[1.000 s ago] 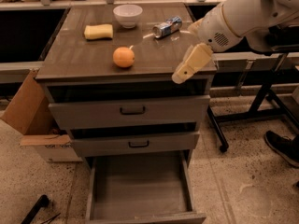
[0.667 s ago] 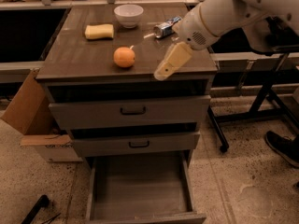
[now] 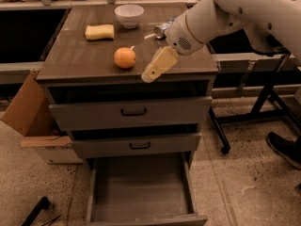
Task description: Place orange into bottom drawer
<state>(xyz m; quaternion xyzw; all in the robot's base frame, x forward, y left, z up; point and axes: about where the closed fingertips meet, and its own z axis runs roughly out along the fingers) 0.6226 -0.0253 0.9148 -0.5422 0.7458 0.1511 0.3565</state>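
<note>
The orange (image 3: 124, 58) sits on the grey cabinet top (image 3: 89, 62), left of centre. My gripper (image 3: 151, 74), with tan fingers on a white arm, hangs above the top's front edge, a short way right of the orange and not touching it. The bottom drawer (image 3: 141, 192) is pulled out below, its flat grey floor bare.
A yellow sponge (image 3: 99, 31), a white bowl (image 3: 129, 15) and a small can (image 3: 162, 29) lie at the back of the top. Two shallower drawers (image 3: 134, 111) with dark handles are closed. A cardboard box (image 3: 33, 121) stands at the left, a black stand (image 3: 256, 107) at the right.
My gripper and arm have swung left across the cabinet top, from its right edge to a spot close beside the orange. The orange has not moved.
</note>
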